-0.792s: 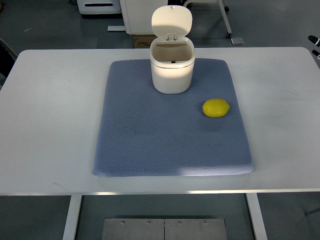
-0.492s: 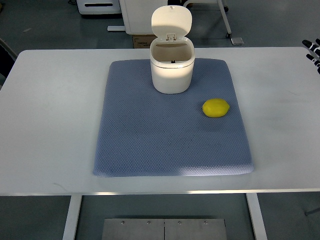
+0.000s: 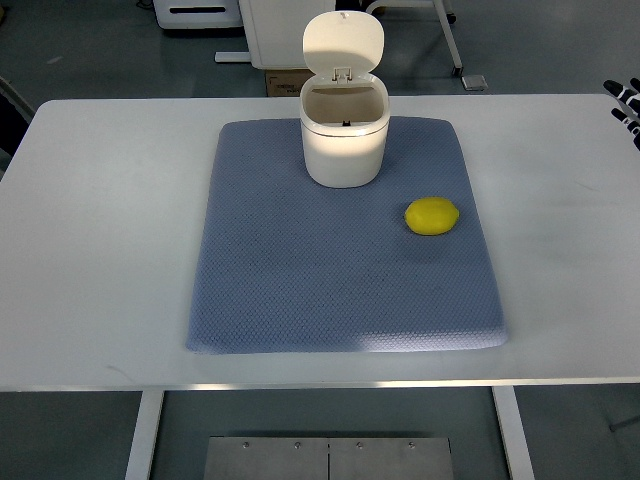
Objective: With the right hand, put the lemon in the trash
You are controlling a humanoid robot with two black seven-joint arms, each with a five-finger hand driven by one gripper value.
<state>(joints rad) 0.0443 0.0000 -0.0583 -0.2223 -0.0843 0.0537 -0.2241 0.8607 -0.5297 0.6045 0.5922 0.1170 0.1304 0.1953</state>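
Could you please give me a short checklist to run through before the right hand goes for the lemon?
1. Trash can lid open: ok.
2. Lemon lying free on the blue mat, apart from the can: ok.
3. Path between lemon and can unobstructed: ok.
4. Right hand near the lemon: not ok, only its fingertips show at the right edge.
5. Right hand open for the grasp: ok.

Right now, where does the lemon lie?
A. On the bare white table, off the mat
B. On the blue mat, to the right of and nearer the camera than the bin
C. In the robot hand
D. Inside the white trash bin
B: the lemon rests on the blue mat, apart from the open trash bin.
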